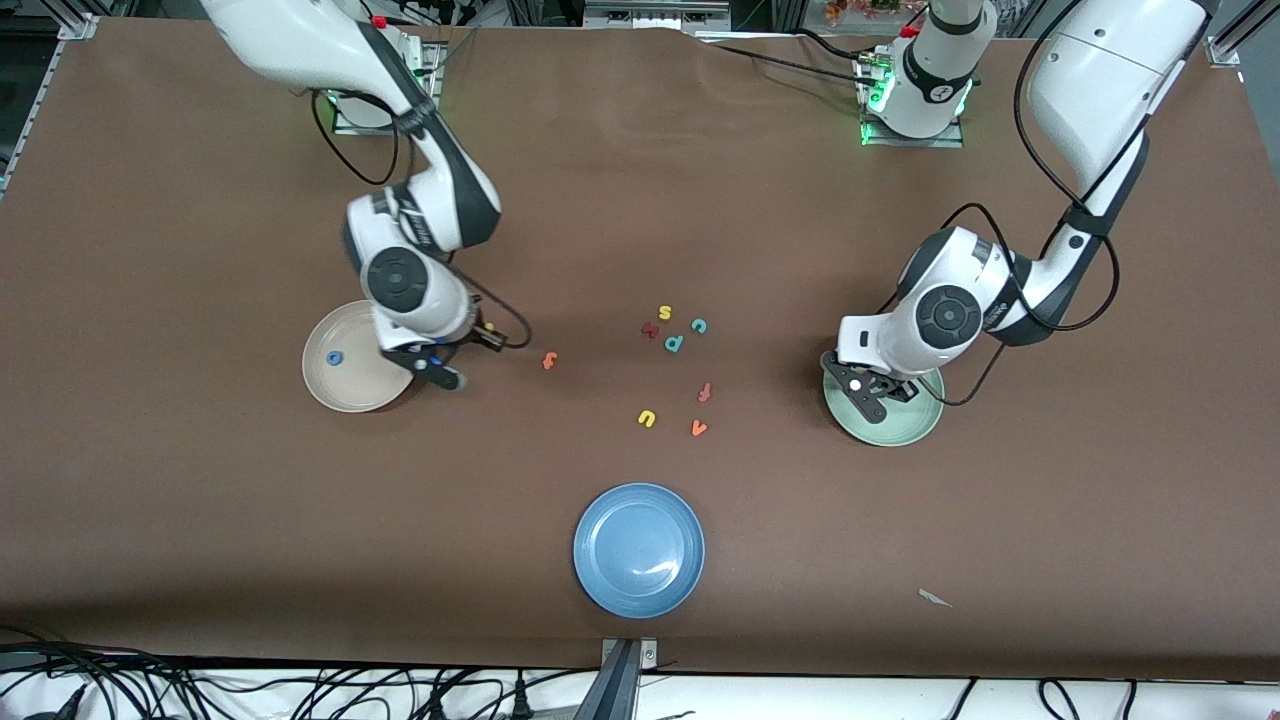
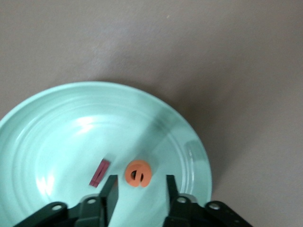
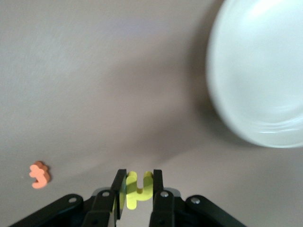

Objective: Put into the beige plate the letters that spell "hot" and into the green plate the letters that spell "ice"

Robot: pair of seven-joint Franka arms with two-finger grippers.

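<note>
Yellow h (image 3: 136, 188) pinched upright in right end effector (image 3: 137, 189), just beside beige plate (image 1: 325, 388) toward desk centre. Left end effector (image 2: 140, 189) parted over green plate (image 2: 57, 142), above orange e (image 2: 138, 173).

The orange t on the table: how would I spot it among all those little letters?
Start at the beige plate toward the right arm's end of the table, the one holding a blue o. Beside it, toward the middle cluster of letters, one small orange t lies alone on the brown cloth. The other loose letters, including an orange v, sit grouped farther toward the green plate.
</note>
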